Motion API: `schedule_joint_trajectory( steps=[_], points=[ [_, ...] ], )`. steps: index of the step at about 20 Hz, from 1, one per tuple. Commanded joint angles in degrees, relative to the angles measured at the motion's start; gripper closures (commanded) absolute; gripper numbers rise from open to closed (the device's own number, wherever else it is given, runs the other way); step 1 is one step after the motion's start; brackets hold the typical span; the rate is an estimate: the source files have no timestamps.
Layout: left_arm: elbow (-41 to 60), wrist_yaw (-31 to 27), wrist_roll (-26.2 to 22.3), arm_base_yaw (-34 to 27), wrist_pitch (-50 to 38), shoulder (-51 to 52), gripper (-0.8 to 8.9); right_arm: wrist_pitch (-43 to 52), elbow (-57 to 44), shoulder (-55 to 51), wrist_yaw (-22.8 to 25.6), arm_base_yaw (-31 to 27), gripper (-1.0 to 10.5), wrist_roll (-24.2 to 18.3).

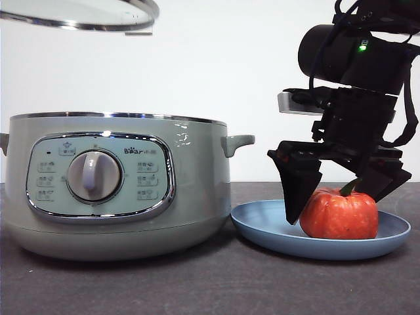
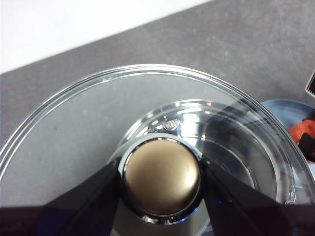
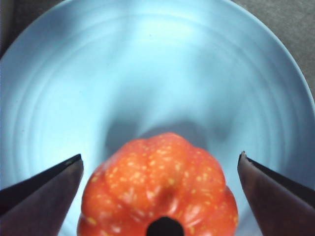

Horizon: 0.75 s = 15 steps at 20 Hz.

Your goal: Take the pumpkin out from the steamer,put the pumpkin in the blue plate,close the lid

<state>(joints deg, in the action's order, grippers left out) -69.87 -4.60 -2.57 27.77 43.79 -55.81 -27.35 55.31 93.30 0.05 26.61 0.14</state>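
The pumpkin [image 1: 339, 214] sits on the blue plate [image 1: 262, 226] between the right gripper [image 3: 160, 164]'s spread jaws, so what remains turns on the left gripper [image 2: 161, 179] — clamped on the lid [image 1: 79, 14]'s knob — hanging above the open steamer [image 1: 197, 190].

Your front view is bright and evenly lit against a washed-out white backdrop, with glare on the steamer [image 1: 118, 184] rim near 12 o'clock and soft shadow beneath it. In your left wrist view the lid [image 2: 147, 142] glass throws reflections. In your right wrist view the pumpkin [image 3: 160, 189] is soft-focused, shadowing the blue plate [image 3: 147, 73] toward 12 o'clock.
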Motion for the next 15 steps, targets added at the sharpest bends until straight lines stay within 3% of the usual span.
schedule_joint_trajectory(
  steps=[1, 12, 15],
  points=[
    [-1.07, 1.75, -0.63, 0.02, -4.07, -1.20, 8.22, -0.15, 0.81, -3.34, 0.07, 0.02, 3.5, 0.04],
    [-0.98, 9.29, 1.20, 0.13, -10.10, -14.53, 8.22, -0.48, 0.90, -32.85, 0.59, 0.00, 3.5, 1.99],
    [-0.15, 9.09, 1.29, 1.29, -10.78, -16.59, 8.22, -0.85, 0.90, -37.68, 3.10, 0.02, 3.5, 2.62]
  ],
)
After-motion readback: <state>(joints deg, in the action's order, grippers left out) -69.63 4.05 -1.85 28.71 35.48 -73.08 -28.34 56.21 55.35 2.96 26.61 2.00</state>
